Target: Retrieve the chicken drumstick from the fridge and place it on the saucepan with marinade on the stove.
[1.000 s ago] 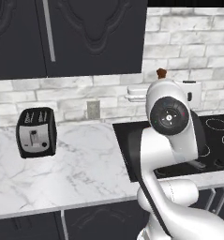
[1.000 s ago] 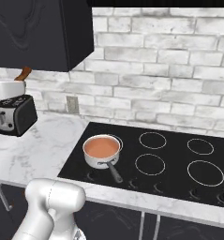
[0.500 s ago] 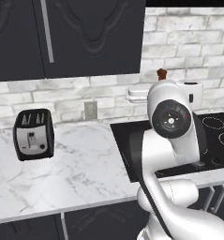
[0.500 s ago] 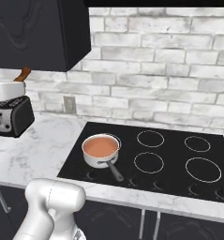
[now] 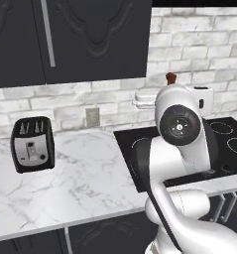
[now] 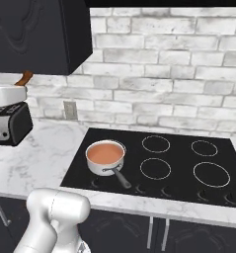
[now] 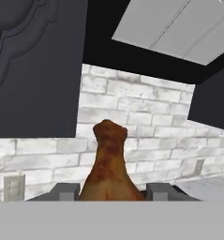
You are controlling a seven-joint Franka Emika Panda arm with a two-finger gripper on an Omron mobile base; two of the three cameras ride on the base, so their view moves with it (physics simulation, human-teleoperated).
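On the far left of the marble counter (image 5: 75,188) stands the black toaster (image 5: 32,145). In the left base view it has slid a little to the left since a second ago, and in the right base view the whole picture has slid left, so the base has been driving sideways along the counter; the things themselves have not moved.

The gripper (image 7: 112,193) hangs high near the brick wall, above the counter left of the stove (image 6: 159,165). Its fingers (image 7: 65,191) are pinching the thick end of the drumstick (image 7: 108,166), whose narrow end sticks out past them. The tip shows as a small brown stub above the white hand in both base views (image 5: 170,78).

Further right, the saucepan (image 6: 105,157) sits on the near left burner, full of orange-red liquid, its handle pointing toward the front edge.

The fetch looks done; what is left, I judge, is to carry the meat right and down over the pan and let go.
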